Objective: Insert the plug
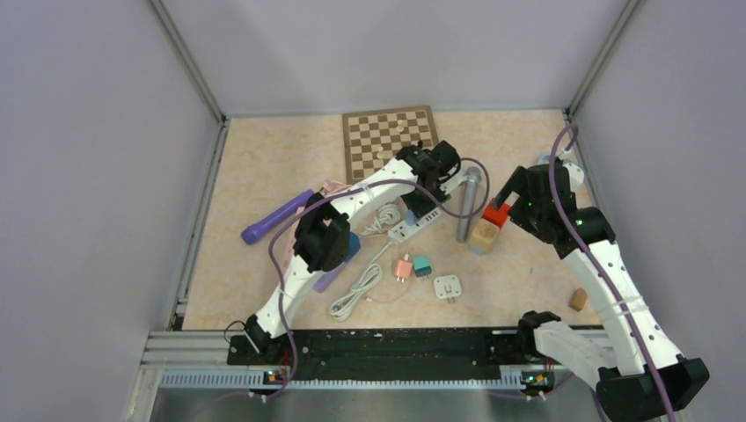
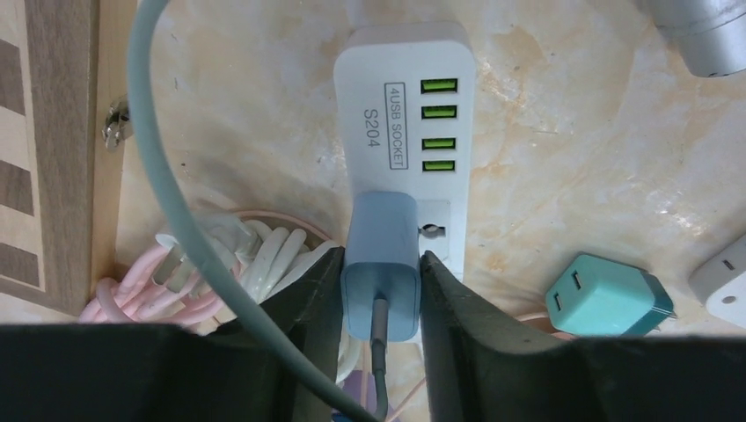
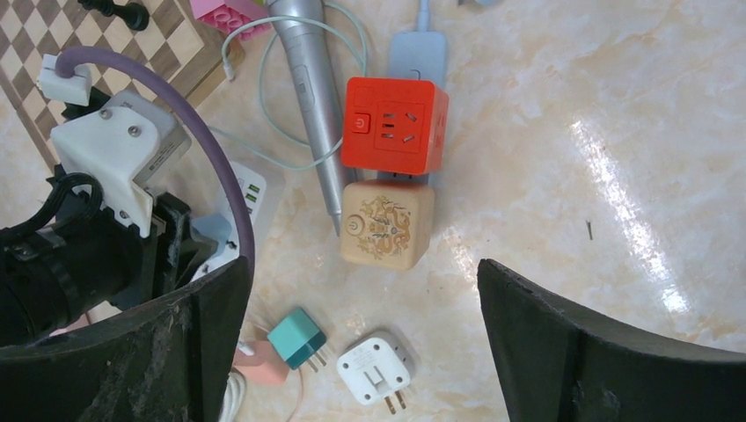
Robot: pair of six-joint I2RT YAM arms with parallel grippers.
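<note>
Purple cylinder: laid flat on the table, left of the left arm.
Chessboard: seen at the back of the table, behind the left wrist.
Left gripper: opening around the blue plug, one finger on each side of its body.
Blue plug: on the top face of the power strip, just below the four green USB ports. Whether its prongs are fully seated cannot be told. A grey cable is seen leaving its rear end.
Power strip: laid flat on the table, white, marked "4USB SOCKET S204".
White cable: coiled on the table in front of the strip.
Pink plug and teal plug: laid side by side, touching, near the white cable.
White adapter: laid just right of the teal plug, prongs toward the front.
Silver cylinder: laid right of the strip.
Red socket cube and wooden cube: placed touching, beside the silver cylinder.
Right gripper: spread wide, nothing between its fingers, held above the table near the cubes.
Brown block: alone, far right.
</note>
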